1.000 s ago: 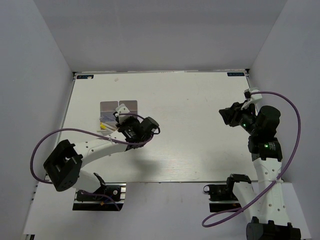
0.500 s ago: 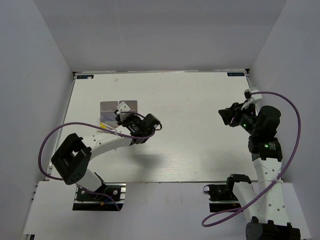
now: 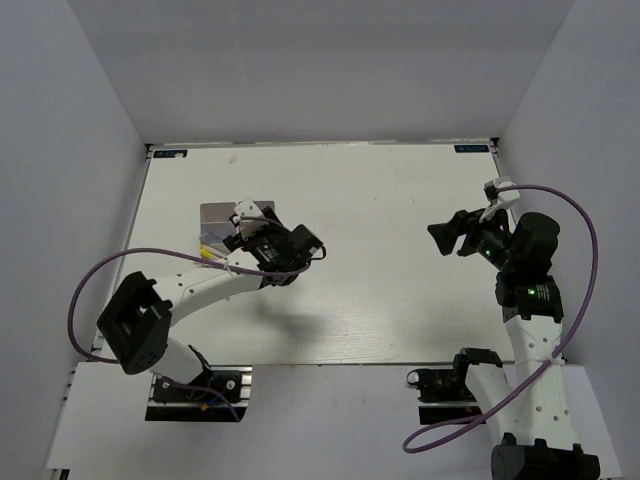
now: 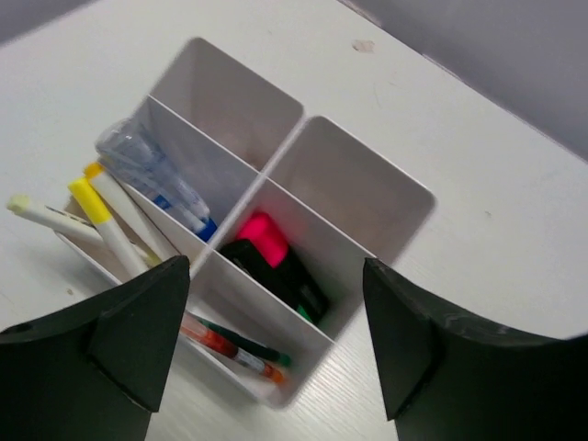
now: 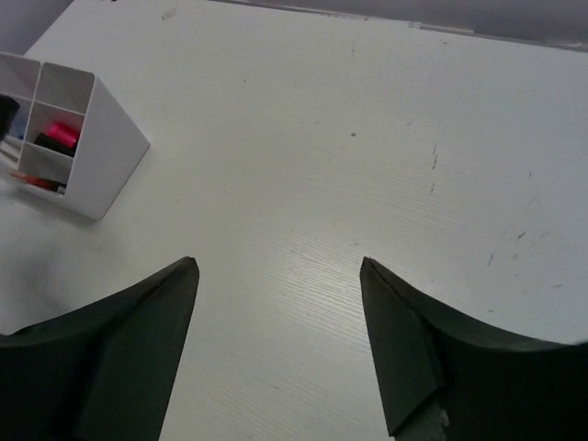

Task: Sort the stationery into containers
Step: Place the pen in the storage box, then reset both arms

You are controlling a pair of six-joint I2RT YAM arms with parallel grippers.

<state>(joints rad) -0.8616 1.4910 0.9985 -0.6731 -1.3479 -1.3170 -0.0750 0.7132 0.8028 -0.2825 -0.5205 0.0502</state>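
left gripper (image 4: 276,312) spread wide over the containers (image 4: 363,193), pink highlighter (image 4: 266,239) in the compartment just ahead. right gripper (image 5: 280,312) gaping too, containers way off its left.

shows plain white on every wall of the containers (image 4: 367,197). beside that, a highlighter (image 4: 280,266), black in the body and hot pink at the end. pale marker (image 4: 156,175) with blue markings and a blue tip. white pens (image 4: 115,230) tipped in yellow, thin pens (image 4: 234,347) in red, orange and dark green. matte black on the left fingers (image 4: 119,331) and right fingers (image 5: 119,349). white bench (image 5: 367,184) with faint grey grain and small dark specks. purple cable (image 3: 585,270).
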